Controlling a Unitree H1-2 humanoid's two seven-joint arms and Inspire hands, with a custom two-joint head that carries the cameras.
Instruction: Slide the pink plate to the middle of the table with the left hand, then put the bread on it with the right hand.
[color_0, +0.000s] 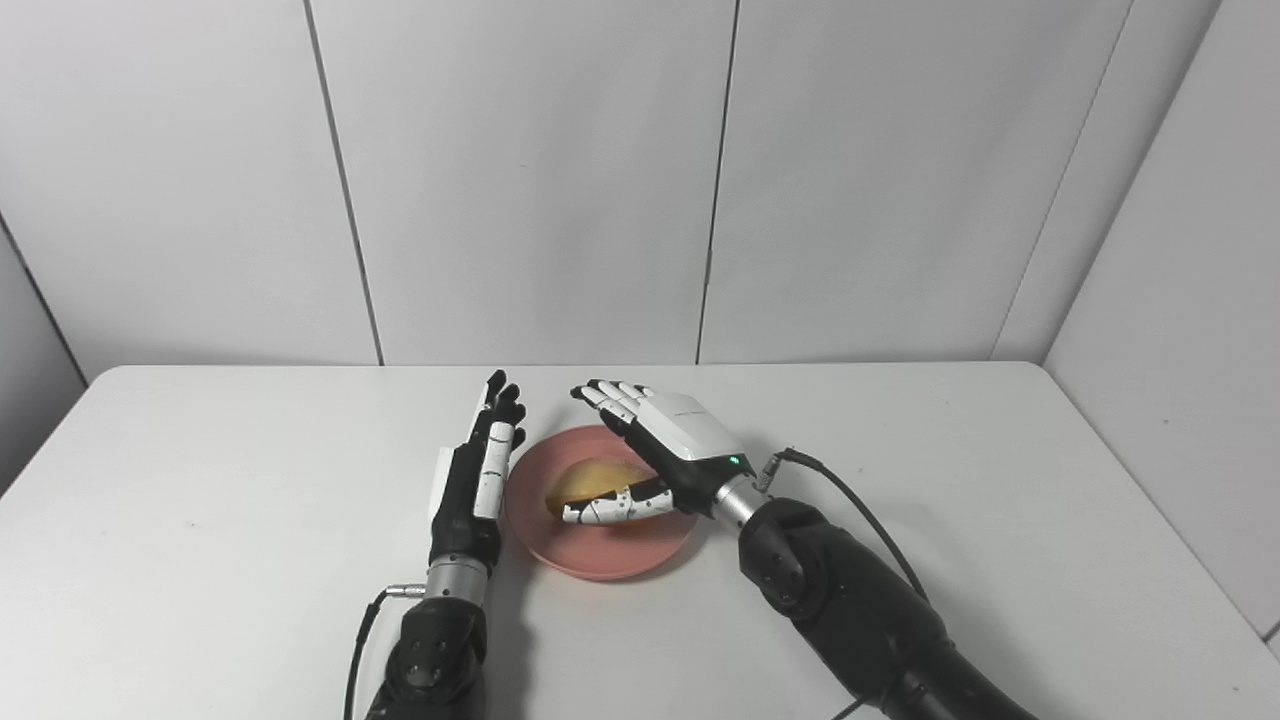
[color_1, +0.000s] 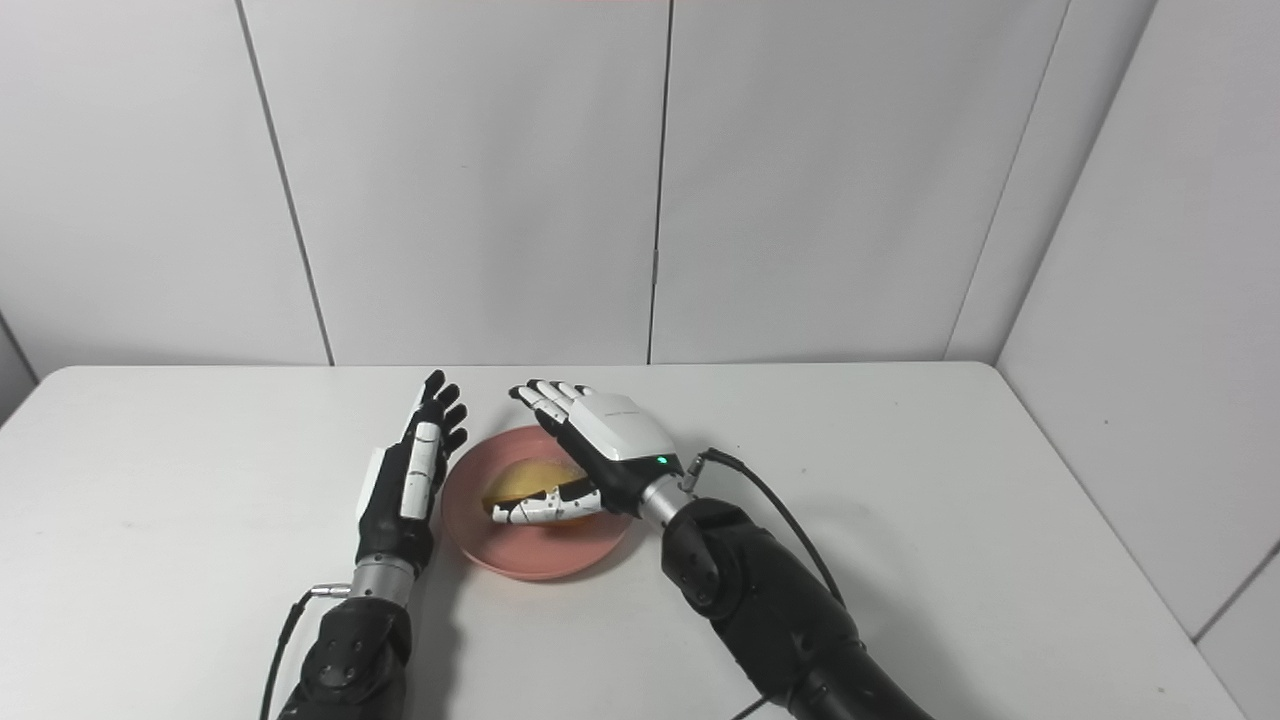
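The pink plate (color_0: 600, 553) sits near the middle of the white table. A yellow piece of bread (color_0: 590, 481) lies on it. My right hand (color_0: 655, 445) hovers over the plate with fingers spread and thumb stretched across the front of the bread; it is open and partly hides the bread. My left hand (color_0: 480, 465) stands edge-on just left of the plate's rim, fingers straight and pointing away, open and holding nothing. Both hands also show in the right eye view, the left hand (color_1: 410, 475) and the right hand (color_1: 590, 440).
The white table (color_0: 200, 480) reaches to grey wall panels at the back and right. A black cable (color_0: 850, 500) runs from my right wrist along the forearm.
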